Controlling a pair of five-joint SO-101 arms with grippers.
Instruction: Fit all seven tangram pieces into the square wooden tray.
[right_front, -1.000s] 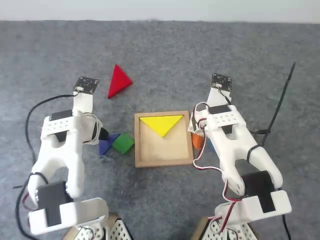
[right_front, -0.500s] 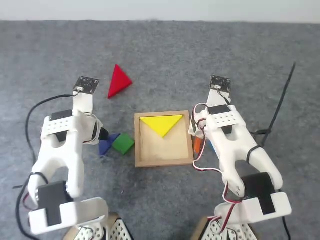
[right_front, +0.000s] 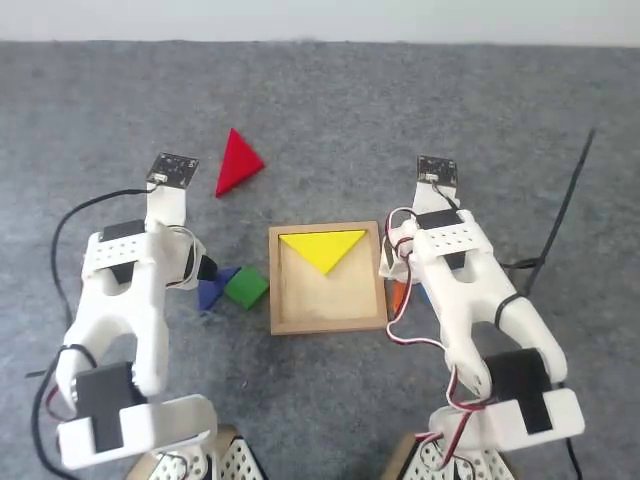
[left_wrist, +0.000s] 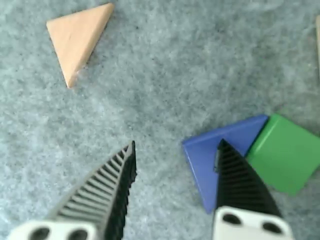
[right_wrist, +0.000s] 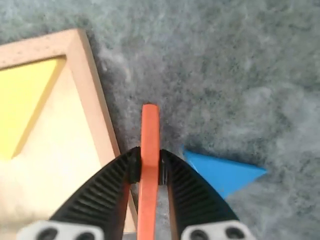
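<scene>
Hand status: left hand (left_wrist: 176, 150) hangs spread and empty above the dark blue piece (left_wrist: 202, 165). The square tray (right_front: 277, 295) sits on the counter (right_front: 420, 90) between the arms. The right hand (right_wrist: 148, 157) is clamped on the orange piece (right_wrist: 149, 125), which stands on edge just outside the tray's right rim. The tray lies to that hand's left.

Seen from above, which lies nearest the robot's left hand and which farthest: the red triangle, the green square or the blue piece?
1. Blue piece, right beside the left hand.
2. Green square, just past the blue piece, toward the tray.
3. Red triangle, well away, farther up the table.
</scene>
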